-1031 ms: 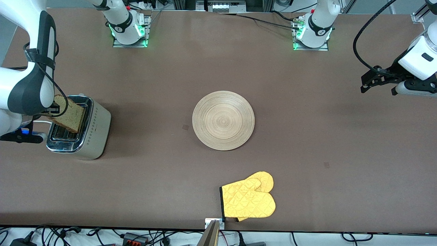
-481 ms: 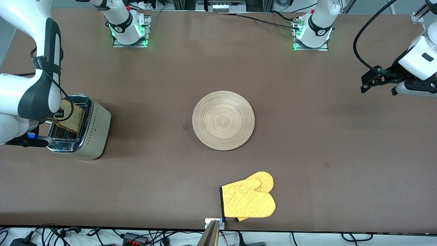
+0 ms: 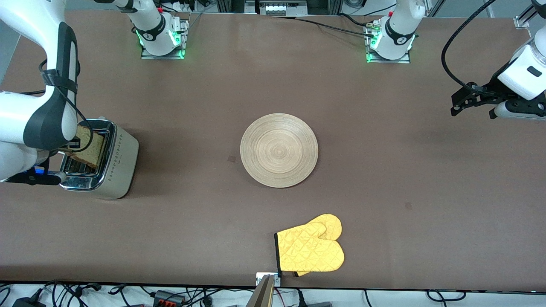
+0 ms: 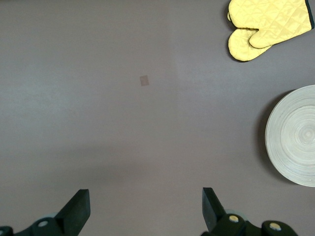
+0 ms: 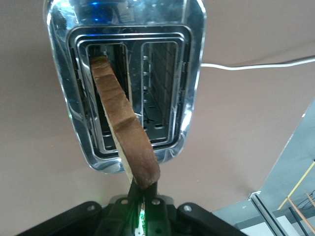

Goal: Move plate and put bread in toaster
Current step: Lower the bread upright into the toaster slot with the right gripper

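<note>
The bread [image 3: 88, 146] is a squarish light brown slice with a darker crust, standing on edge and tilted, its lower end inside one slot of the toaster [image 3: 111, 170] and its upper end pinched in the closed jaws of the right gripper [image 5: 143, 192] (the right wrist view shows the crust edge running from the jaws down into the slot, the second slot beside it open with its wire guides visible). The toaster is boxy, with a shiny chrome top, beige-cream sides bearing rows of small dots, and a white cord [image 5: 256, 65] trailing from it; it sits at the right arm's end of the table [image 3: 384, 170], close to that end's edge, at about 9 o'clock from the plate [image 3: 279, 150] and well apart from it. The plate is round, shallow, light tan wood with concentric ring grooves, lying flat near the table's middle with bare table all around it. A yellow quilted oven mitt [image 3: 310, 249] with a dark cuff lies at about 5 o'clock from the plate, nearer the front camera and close to that table edge. The left gripper [image 4: 142, 211] waits over bare table at the left arm's end, its jaws spread wide and holding nothing. No writing is legible on the toaster.
</note>
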`<action>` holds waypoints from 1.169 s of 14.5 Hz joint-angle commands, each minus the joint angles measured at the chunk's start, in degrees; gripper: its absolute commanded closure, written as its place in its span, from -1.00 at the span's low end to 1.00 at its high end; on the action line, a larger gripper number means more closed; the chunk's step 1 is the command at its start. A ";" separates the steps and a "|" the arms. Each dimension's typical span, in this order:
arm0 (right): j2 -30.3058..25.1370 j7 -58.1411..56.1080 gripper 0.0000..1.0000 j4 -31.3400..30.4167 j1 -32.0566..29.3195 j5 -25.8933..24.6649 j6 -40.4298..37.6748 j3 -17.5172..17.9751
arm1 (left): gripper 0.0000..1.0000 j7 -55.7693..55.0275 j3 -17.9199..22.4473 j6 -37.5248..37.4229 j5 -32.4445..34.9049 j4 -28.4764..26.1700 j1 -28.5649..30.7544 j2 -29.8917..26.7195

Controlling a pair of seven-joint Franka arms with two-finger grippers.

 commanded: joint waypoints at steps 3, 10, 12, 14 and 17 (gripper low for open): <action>2.60 0.31 0.79 0.93 -0.64 2.73 0.93 0.38 | -1.00 0.84 0.20 -0.92 0.45 1.72 -0.09 0.88; 0.16 0.05 -1.00 2.59 -0.46 5.34 3.39 0.11 | -1.00 0.76 0.20 -0.92 0.45 1.72 -0.09 0.88; -0.74 -0.05 -1.00 3.21 -0.55 8.35 4.71 -0.67 | -1.00 0.76 0.20 -0.92 0.45 1.72 0.00 0.88; -1.79 -0.13 -1.00 5.31 -0.82 8.53 6.47 -0.68 | -1.00 0.84 0.20 -1.01 0.45 1.64 0.09 0.88; -4.51 -0.13 -1.00 5.59 -1.08 12.47 8.49 -0.24 | -1.00 0.76 0.20 -0.92 0.45 1.72 0.00 0.88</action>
